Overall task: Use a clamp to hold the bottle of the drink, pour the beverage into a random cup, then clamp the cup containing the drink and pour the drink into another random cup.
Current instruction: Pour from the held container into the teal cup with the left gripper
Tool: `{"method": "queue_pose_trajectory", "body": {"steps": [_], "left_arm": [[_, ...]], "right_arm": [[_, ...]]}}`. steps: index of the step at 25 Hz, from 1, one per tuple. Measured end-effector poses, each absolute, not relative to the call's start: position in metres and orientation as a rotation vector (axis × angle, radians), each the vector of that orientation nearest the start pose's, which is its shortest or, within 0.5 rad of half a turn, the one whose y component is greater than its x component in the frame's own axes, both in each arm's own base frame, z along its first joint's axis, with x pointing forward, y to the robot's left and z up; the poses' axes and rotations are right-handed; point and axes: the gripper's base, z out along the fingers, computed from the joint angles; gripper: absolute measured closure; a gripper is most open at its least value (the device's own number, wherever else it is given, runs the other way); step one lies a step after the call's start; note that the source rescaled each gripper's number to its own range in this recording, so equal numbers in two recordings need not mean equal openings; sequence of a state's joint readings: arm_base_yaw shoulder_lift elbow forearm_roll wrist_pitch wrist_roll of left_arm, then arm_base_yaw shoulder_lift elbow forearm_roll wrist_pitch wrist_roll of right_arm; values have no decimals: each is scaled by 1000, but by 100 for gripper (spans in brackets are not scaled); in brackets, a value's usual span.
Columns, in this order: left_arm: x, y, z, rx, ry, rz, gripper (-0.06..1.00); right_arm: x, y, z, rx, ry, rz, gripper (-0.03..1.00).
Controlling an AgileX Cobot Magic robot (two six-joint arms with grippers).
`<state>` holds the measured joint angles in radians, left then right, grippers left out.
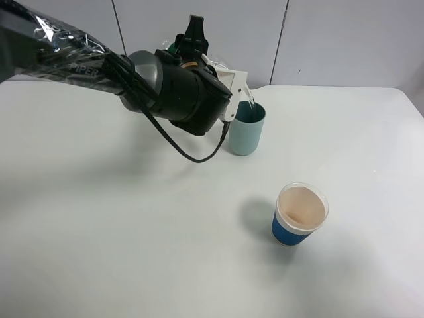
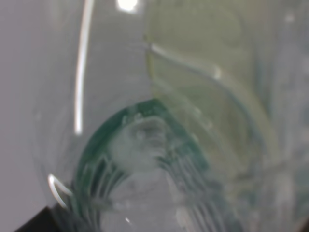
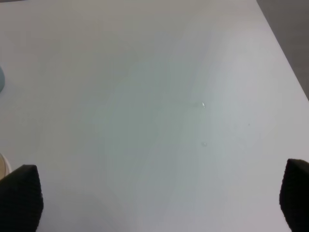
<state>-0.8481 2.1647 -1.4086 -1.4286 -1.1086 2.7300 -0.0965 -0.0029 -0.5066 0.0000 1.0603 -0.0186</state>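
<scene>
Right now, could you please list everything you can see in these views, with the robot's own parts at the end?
table: one, white, under everything.
teal cup: one, teal, upright toward the far side of the table, below the bottle's mouth.
blue cup: one, blue wall with a pale beige inside, upright, nearer the camera and to the right of the teal cup, apart from it.
bottle: one, clear with a green part, tilted with its mouth over the teal cup.
left arm: one, black, partly wrapped in clear plastic, reaching in from the left.
left gripper: one, black and white, shut on the bottle.
right gripper: one, black fingertips, open over bare table.
</scene>
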Motion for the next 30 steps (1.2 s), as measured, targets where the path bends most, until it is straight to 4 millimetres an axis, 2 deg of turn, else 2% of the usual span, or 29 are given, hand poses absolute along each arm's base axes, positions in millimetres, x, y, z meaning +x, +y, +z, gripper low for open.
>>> {"method": "queue_pose_trajectory", "body": {"steps": [30], "left_arm": [[352, -277, 186, 1467, 1342, 1551, 88]], "right_arm": [[-6, 1, 279, 79, 2034, -72, -3]]}}
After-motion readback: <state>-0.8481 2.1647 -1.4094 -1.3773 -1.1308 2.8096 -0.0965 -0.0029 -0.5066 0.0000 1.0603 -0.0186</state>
